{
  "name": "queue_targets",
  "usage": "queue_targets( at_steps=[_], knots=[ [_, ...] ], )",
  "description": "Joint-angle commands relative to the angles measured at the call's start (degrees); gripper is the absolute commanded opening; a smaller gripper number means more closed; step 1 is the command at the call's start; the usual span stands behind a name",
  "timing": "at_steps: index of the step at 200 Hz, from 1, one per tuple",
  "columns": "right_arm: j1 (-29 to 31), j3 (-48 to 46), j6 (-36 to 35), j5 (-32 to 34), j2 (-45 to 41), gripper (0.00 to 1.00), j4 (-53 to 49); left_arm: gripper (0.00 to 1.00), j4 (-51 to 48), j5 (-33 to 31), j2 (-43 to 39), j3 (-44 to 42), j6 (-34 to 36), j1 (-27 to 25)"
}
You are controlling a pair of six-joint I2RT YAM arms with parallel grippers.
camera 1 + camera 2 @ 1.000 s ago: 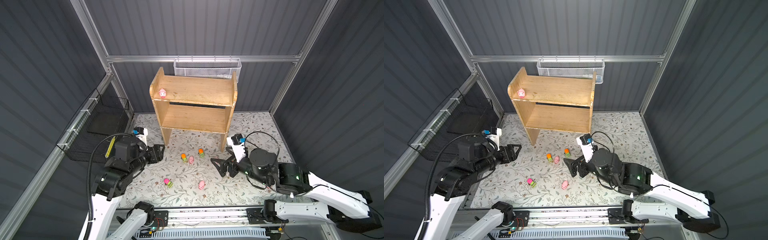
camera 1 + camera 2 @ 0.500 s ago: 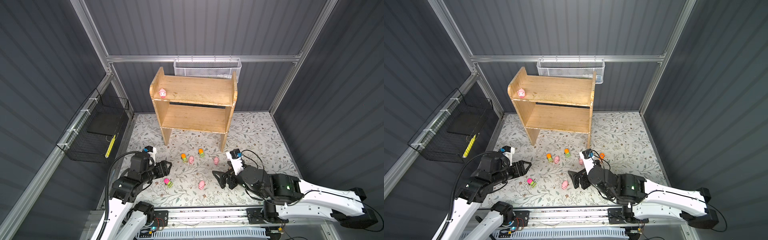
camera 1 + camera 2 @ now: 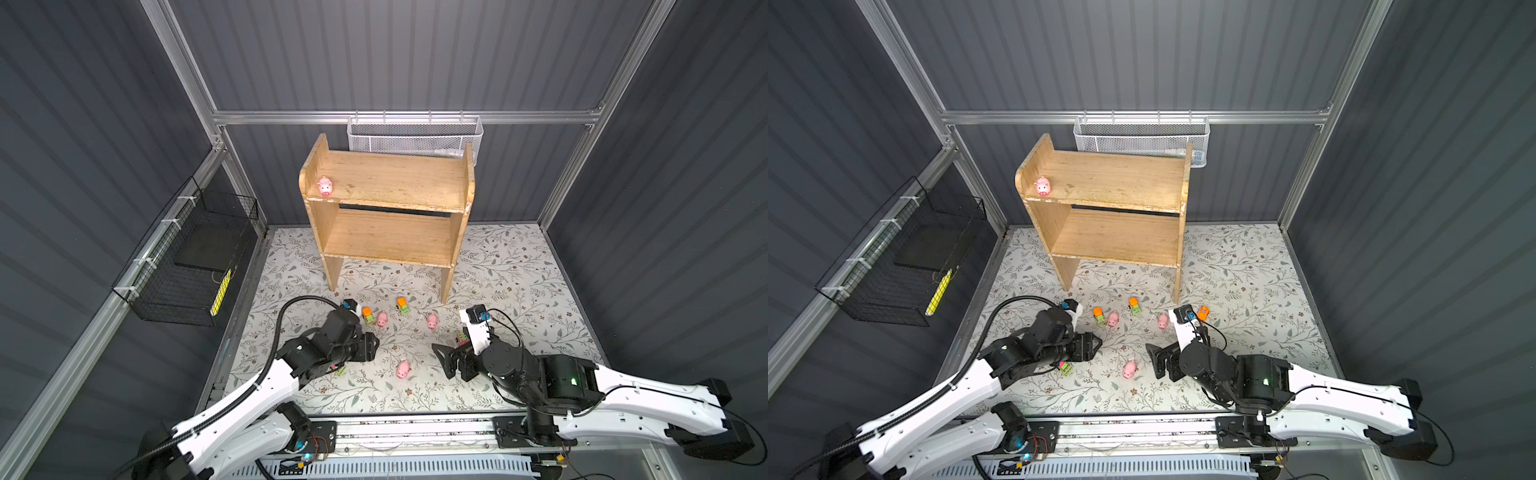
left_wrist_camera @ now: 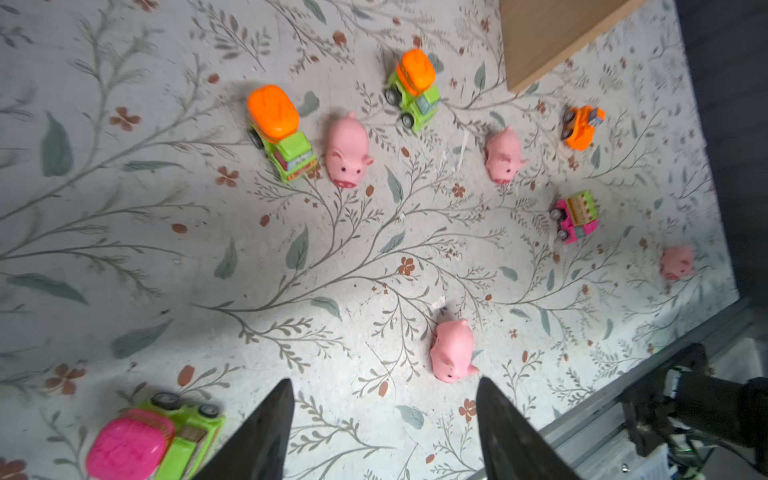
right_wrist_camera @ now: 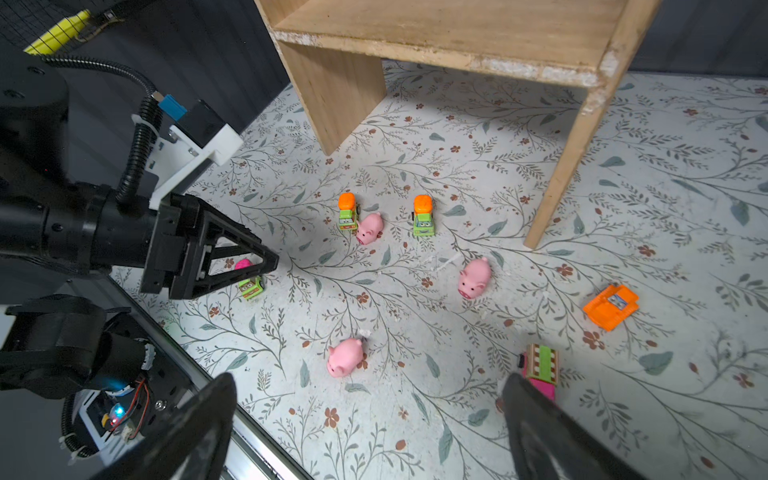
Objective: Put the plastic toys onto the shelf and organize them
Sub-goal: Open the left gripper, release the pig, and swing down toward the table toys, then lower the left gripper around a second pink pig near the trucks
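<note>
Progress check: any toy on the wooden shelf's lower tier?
No, the lower tier is bare; one round pink pig sits on top.

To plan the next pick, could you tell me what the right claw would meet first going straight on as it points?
Most likely the pink pig lying just ahead of the right claw, though the claw might pass above it.

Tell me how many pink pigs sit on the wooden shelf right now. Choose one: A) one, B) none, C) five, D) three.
A: only one small round pink pig sits on the light wooden two-tier shelf, at the left end of its top tier.
</note>
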Motion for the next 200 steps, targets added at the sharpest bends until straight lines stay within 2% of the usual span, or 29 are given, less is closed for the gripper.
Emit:
queue_targets(
  at_steps=[1, 32, 54, 114, 200],
  knots=[
    [0.0, -1.9, 1.5, 2.3, -2.0, 0.99, 0.7, 0.7, 7.7, -8.2, 4.5, -1.4, -0.8, -3.2],
    [-0.2, -2.4, 1.9, 3.1, -3.7, 0.99, -1.2, 0.7, 15.6, -7.0, 13.2, -2.4, -0.9, -3.8],
    [-0.3, -2.9, 2.2, 3.2, -5.0, 0.99, -1.8, 0.7, 19.8, -8.8, 17.1, -3.0, -1.4, -3.8],
    [-0.6, -3.8, 2.6, 4.0, -6.5, 0.99, -2.7, 0.71, 24.7, -14.7, 23.8, -2.1, -1.3, -3.8],
    [-1.0, -4.3, 3.8, 4.7, -9.0, 0.99, -4.9, 0.69, 30.2, -13.3, 34.0, 2.1, 2.7, -3.1]
  ],
)
